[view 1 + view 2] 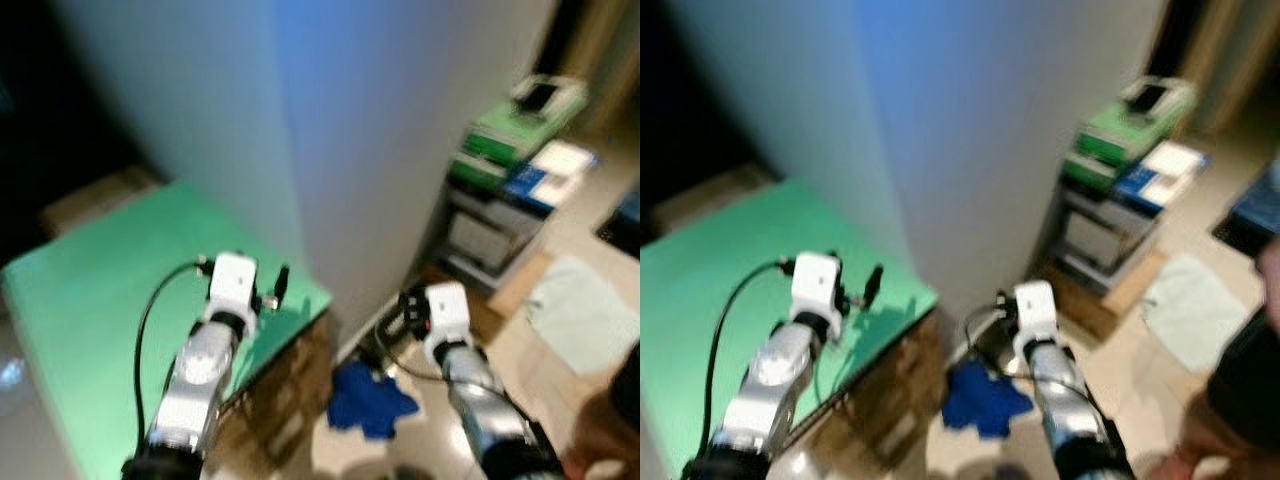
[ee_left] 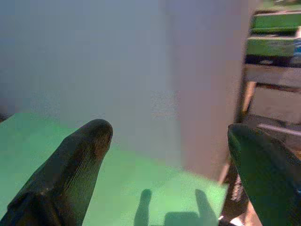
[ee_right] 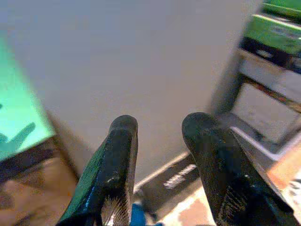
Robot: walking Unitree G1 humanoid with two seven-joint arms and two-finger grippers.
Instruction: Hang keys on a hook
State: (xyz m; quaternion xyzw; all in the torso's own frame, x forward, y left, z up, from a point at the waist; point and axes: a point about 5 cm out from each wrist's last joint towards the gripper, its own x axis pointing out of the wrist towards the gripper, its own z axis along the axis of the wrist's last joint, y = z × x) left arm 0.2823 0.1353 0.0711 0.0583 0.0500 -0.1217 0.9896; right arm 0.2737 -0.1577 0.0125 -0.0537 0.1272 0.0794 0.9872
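Note:
The pictures are blurred by motion. My left gripper (image 1: 272, 288) hangs over the near corner of a green table top (image 1: 90, 300), close to a pale wall corner (image 1: 300, 120). In the left wrist view the left gripper (image 2: 169, 155) is open wide, with nothing between its fingers (image 2: 80, 165). My right gripper (image 1: 398, 318) is held low to the right of the table, above the floor by the wall's base. In the right wrist view it (image 3: 160, 127) stands open by a narrower gap, also with nothing in it.
A shelf unit with green boxes (image 1: 510, 130) stands to the right of the wall. A blue cloth (image 1: 365, 400) lies on the floor between my arms. Brown boxes (image 1: 290, 400) sit under the table. A pale mat (image 1: 580, 310) and a dark blurred shape (image 1: 1250, 380) are at the right.

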